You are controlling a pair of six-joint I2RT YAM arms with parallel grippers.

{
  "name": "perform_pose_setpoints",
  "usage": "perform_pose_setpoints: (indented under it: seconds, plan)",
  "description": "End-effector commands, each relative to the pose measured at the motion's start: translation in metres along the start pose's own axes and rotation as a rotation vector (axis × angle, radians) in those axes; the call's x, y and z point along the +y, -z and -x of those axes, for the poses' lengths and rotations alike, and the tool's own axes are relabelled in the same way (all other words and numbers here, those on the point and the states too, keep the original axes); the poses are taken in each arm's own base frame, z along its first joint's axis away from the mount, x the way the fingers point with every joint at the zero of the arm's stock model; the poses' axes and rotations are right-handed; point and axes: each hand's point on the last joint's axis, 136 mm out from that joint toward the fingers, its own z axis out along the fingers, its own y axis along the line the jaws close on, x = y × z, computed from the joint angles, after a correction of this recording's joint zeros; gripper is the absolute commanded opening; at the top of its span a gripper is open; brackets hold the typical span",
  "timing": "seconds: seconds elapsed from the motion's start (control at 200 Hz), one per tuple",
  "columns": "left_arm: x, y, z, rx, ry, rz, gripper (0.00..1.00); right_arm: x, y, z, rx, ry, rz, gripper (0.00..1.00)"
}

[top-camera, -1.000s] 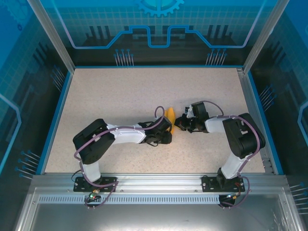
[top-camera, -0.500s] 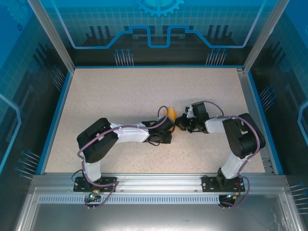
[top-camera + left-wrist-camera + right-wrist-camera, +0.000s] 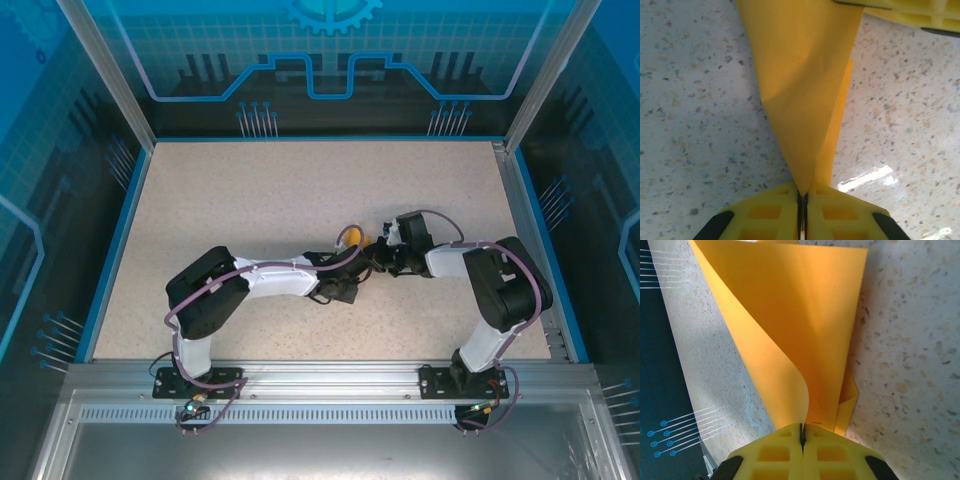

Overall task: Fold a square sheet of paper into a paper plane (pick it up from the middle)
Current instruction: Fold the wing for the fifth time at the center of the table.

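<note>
- The paper (image 3: 352, 238) is near the middle of the tabletop (image 3: 240, 190), a little toward its right edge, where the two arms meet
- It is plain orange-yellow with no marks and is folded over on itself, so more than one layer shows
- The left gripper (image 3: 361, 262) reaches in from the left-edge side, and the right gripper (image 3: 379, 256) from the right-edge side, the two just beside each other
- Left wrist view: the left gripper (image 3: 802, 197) has its jaws pressed together with only a thin slit between the yellow pads (image 3: 765, 212), and the narrow tip of the paper (image 3: 800, 75) is pinched in that slit
- From that tip the paper widens away from the fingers, and the edge of a second layer shows along its right side
- At the top right of the same view, yellow fingers (image 3: 910, 12) of the right gripper sit at the paper's wide far end
- Right wrist view: the right gripper (image 3: 802, 436) is also clamped tight, pads (image 3: 840, 455) meeting, with the paper (image 3: 805, 325) running into the seam between them
- Here the left layer bows outward in a curve, and a small creased corner pokes out just right of the pads
- Whether any edge of the paper touches the tabletop cannot be told
</note>
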Motion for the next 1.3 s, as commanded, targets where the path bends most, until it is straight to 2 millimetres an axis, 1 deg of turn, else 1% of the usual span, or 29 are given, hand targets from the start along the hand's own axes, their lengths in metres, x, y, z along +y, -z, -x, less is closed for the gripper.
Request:
perform_pose_setpoints:
  seconds: [0.0, 0.22, 0.36, 0.47, 0.57, 0.655, 0.745, 0.895, 1.015, 1.155, 1.296]
  plan:
    - [0.019, 0.009, -0.01, 0.038, -0.11, 0.1, 0.12, 0.015, 0.002, 0.003, -0.01, 0.044, 0.003, 0.0]
    - [0.028, 0.019, -0.008, 0.028, -0.221, 0.139, 0.12, 0.015, -0.006, -0.007, 0.023, 0.043, -0.023, 0.0]
    - [0.035, 0.017, -0.013, 0.039, -0.287, 0.158, 0.12, 0.016, -0.013, -0.007, 0.034, 0.053, -0.029, 0.0]
    - [0.037, 0.015, -0.011, 0.032, -0.32, 0.172, 0.12, 0.014, -0.016, -0.005, 0.036, 0.064, -0.045, 0.0]
    - [0.038, 0.013, -0.01, 0.023, -0.331, 0.175, 0.13, 0.01, -0.018, -0.003, 0.038, 0.069, -0.067, 0.0]
    - [0.036, 0.011, -0.011, 0.023, -0.324, 0.155, 0.16, 0.006, -0.021, -0.004, 0.049, 0.064, -0.083, 0.0]
    - [0.03, 0.012, -0.012, 0.017, -0.312, 0.112, 0.18, 0.002, -0.025, -0.004, 0.056, 0.061, -0.089, 0.0]
    - [0.029, 0.014, -0.014, 0.011, -0.311, 0.095, 0.22, -0.004, -0.026, -0.004, 0.059, 0.064, -0.111, 0.0]
    - [0.025, 0.017, -0.017, 0.001, -0.317, 0.052, 0.24, -0.007, -0.028, -0.004, 0.064, 0.063, -0.126, 0.0]
    - [0.037, 0.016, -0.023, 0.015, -0.335, 0.088, 0.25, -0.011, -0.029, -0.004, 0.066, 0.06, -0.142, 0.0]
    - [0.043, 0.017, -0.024, 0.018, -0.342, 0.112, 0.22, -0.014, -0.03, -0.004, 0.066, 0.058, -0.151, 0.0]
